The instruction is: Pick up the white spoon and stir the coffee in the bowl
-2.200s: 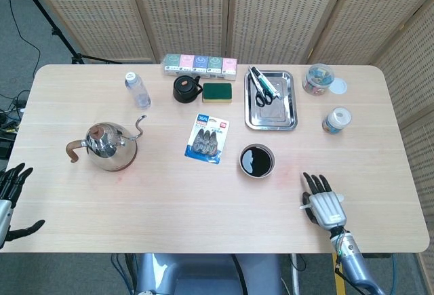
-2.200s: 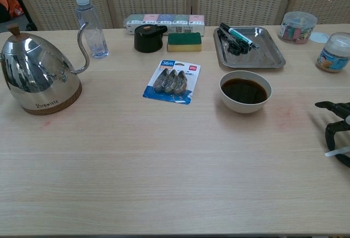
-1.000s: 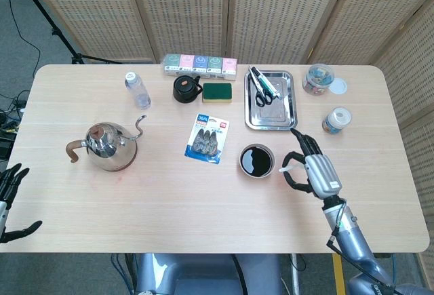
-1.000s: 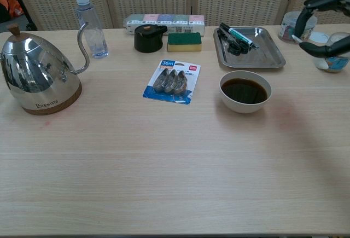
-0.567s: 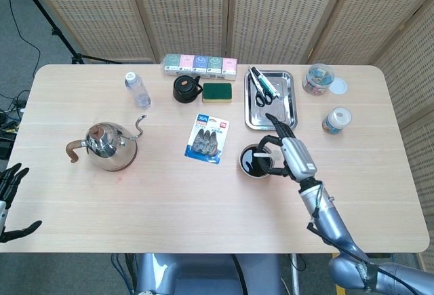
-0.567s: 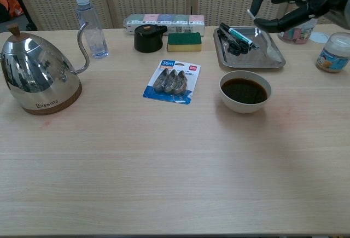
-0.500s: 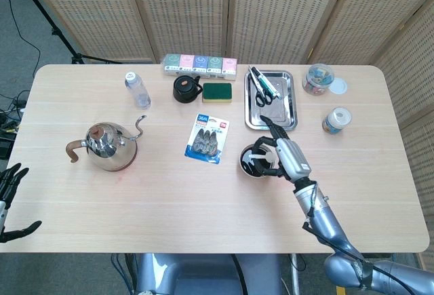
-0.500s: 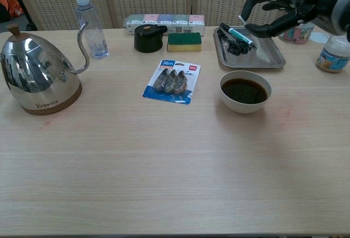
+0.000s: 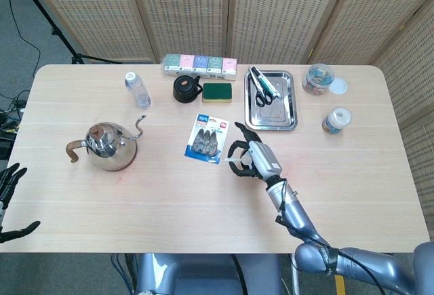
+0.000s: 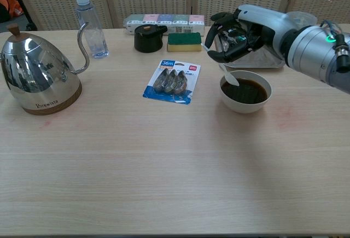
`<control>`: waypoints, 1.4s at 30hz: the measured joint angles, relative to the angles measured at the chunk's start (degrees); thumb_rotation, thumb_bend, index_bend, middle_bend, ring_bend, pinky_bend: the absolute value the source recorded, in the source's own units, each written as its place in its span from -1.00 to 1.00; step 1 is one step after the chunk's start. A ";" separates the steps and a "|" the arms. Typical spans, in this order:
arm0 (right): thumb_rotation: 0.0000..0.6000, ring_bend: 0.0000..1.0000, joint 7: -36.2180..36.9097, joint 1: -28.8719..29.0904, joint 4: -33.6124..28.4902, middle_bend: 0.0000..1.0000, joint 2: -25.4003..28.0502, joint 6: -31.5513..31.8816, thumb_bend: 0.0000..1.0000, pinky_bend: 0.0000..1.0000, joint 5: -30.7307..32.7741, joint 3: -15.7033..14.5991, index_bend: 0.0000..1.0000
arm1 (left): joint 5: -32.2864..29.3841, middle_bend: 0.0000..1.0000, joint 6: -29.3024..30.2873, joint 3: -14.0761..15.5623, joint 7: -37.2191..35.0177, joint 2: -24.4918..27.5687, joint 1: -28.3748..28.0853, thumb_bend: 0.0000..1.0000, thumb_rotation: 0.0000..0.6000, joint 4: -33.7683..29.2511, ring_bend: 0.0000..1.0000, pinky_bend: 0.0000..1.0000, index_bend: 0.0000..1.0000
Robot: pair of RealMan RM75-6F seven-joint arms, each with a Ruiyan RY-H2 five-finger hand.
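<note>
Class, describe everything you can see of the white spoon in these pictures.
The white spoon is small and looks like plastic. The right hand holds its handle from above, so the upper part is hidden among the fingers. It hangs tilted, its rounded end at the far-left rim of the white bowl, just at the dark coffee. The head view hides all but a short white piece of it behind the hand.

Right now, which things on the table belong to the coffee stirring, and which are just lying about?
In use: spoon, bowl of coffee, right hand holding the spoon.

Lying about: kettle, bottle, tray, sponge, blue packet, black pot, jars, tea boxes.
</note>
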 measured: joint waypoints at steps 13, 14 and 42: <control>1.00 -1.00 0.98 1.35 6.70 -1.00 -2.64 -2.29 0.01 -1.00 1.26 -0.74 0.18 | -0.20 -1.00 -0.23 -0.05 -0.57 0.21 -0.16 -1.00 1.00 0.08 -1.00 -1.00 -1.00; 1.00 -1.00 1.15 1.39 7.15 -1.00 -2.70 -2.52 0.01 -1.00 1.31 -0.78 0.18 | -0.18 -1.00 -0.31 -0.06 -0.30 0.18 -0.23 -1.00 1.00 0.01 -1.00 -1.00 -1.00; 1.00 -1.00 3.04 2.39 18.15 -1.00 -4.93 -5.59 0.03 -1.00 3.09 -0.14 0.19 | -0.99 -1.00 -1.62 -0.15 1.43 -0.19 -0.84 -1.00 1.00 -0.63 -1.00 -1.00 -1.00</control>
